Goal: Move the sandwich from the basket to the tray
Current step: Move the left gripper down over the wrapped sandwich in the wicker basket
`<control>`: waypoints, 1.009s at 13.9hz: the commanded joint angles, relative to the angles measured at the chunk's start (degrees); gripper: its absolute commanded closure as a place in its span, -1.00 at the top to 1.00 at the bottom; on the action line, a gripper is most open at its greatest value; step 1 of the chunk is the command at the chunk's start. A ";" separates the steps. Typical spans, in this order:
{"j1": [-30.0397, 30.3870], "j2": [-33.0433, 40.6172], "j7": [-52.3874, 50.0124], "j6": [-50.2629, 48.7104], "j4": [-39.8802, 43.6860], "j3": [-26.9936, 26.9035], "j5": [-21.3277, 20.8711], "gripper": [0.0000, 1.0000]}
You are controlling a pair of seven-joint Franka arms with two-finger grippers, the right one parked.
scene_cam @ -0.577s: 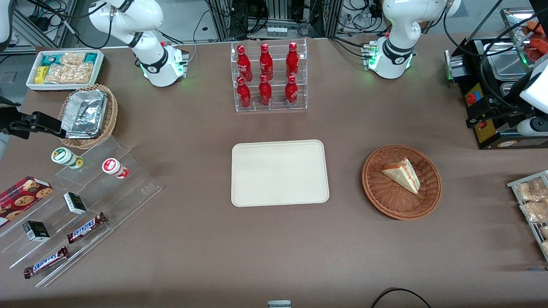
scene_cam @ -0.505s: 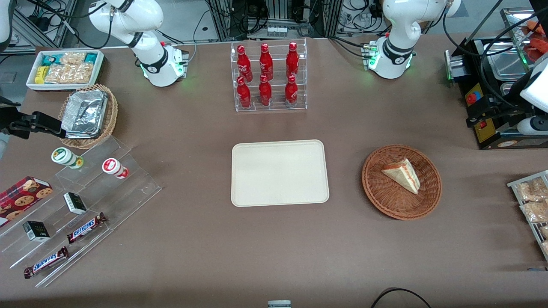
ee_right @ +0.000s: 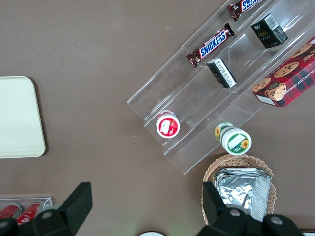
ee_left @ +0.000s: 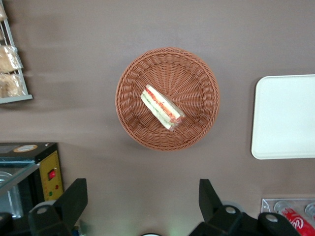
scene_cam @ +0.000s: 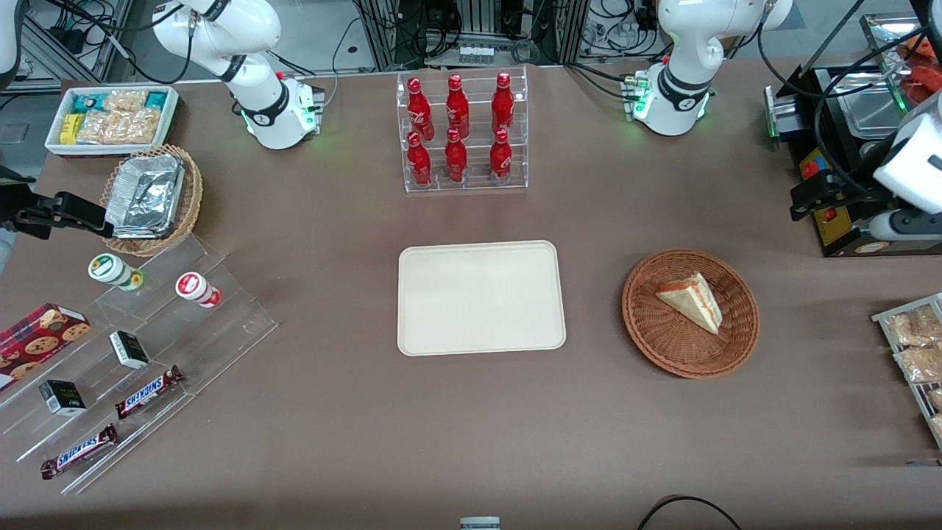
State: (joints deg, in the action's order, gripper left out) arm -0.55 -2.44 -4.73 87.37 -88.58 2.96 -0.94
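Observation:
The sandwich [scene_cam: 692, 302] [ee_left: 162, 107], a pale wedge with red and green filling along its cut edge, lies inside the round reddish-brown basket [scene_cam: 647, 324] [ee_left: 133, 73]. The cream tray [scene_cam: 480, 298] [ee_left: 285, 115] lies flat at the table's middle, beside the basket, with nothing on it. My gripper [scene_cam: 808, 199] [ee_left: 140, 196] hangs high near the working arm's end of the table, farther from the front camera than the basket. It is open, its black fingers [ee_left: 74, 196] spread wide with nothing between them.
A black machine with a red button [scene_cam: 831, 213] stands under my gripper. A rack of snack packets [scene_cam: 916, 353] lies at the working arm's end. A clear rack of red bottles [scene_cam: 462, 132] stands farther back than the tray. Stepped shelves of snacks [scene_cam: 147, 346] sit toward the parked arm's end.
My gripper has shifted a little toward the table's middle. The sandwich, basket and tray have not moved.

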 commanded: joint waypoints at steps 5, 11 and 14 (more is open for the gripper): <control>-0.33 5.26 -23.62 35.71 -30.83 1.34 -0.38 1.00; -2.69 0.96 -43.75 51.59 -39.91 1.61 -0.38 1.00; -2.96 0.07 -47.03 54.03 -42.19 1.61 -0.38 1.00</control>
State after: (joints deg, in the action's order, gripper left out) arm -3.17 -2.44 -48.89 138.70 -129.01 4.78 -0.95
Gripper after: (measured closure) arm 0.000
